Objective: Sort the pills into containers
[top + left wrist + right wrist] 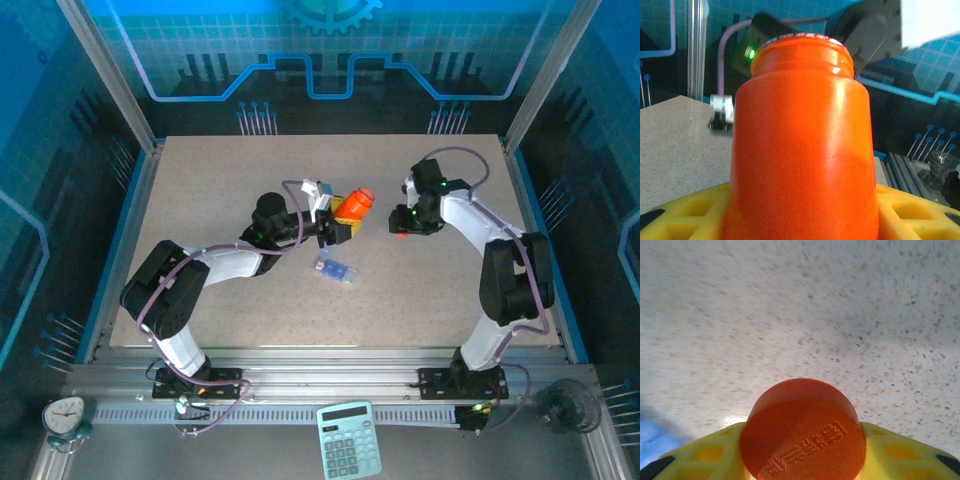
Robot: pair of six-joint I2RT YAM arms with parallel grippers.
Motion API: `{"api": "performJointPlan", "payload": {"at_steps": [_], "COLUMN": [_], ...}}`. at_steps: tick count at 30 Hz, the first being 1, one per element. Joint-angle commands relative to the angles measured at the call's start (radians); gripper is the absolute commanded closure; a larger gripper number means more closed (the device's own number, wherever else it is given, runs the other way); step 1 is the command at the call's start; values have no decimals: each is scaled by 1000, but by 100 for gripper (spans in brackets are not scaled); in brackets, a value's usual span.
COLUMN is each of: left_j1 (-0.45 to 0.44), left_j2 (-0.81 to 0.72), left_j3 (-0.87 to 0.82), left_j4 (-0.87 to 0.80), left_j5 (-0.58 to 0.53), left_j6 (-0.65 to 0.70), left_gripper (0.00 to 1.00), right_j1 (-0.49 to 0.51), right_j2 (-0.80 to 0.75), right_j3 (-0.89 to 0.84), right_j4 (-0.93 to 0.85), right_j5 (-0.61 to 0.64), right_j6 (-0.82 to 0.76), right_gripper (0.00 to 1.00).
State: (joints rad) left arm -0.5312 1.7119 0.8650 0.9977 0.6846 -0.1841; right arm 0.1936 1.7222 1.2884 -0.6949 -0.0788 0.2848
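left end effector [343,222] clasps bottle [357,201] — pillbox [335,268] nearby

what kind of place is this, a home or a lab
Most likely a robotics lab test cell: a speckled beige tabletop fenced by aluminium frame posts, blue circuit-pattern wall panels behind, and two robot arms bolted at its near edge.

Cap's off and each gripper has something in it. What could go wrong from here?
1. The open orange plastic bottle in the left gripper is held away from the small blue-tinted pill box. Tipping it there would likely scatter pills on the table.
2. The round orange cap in the right gripper might slip and roll away.
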Motion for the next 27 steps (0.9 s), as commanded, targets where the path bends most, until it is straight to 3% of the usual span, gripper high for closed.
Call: {"api": "performJointPlan", "payload": {"at_steps": [1, 14, 27], "left_j1": [16, 46, 71], "left_j2": [-11, 60, 135], "left_j3": [19, 103, 197], "left_j4": [-38, -142, -200], "left_j5": [46, 83, 124], "left_j6": [55, 151, 219], "left_gripper": [84, 84, 84], "right_j1": [-39, -133, -150], "right_j2": [-56, -125, -121], "right_j3": [43, 144, 245], "right_j4": [-23, 2, -97], "right_j5": [-171, -493, -650], "right_j6": [22, 37, -54], "right_gripper": [57, 56, 57]}}
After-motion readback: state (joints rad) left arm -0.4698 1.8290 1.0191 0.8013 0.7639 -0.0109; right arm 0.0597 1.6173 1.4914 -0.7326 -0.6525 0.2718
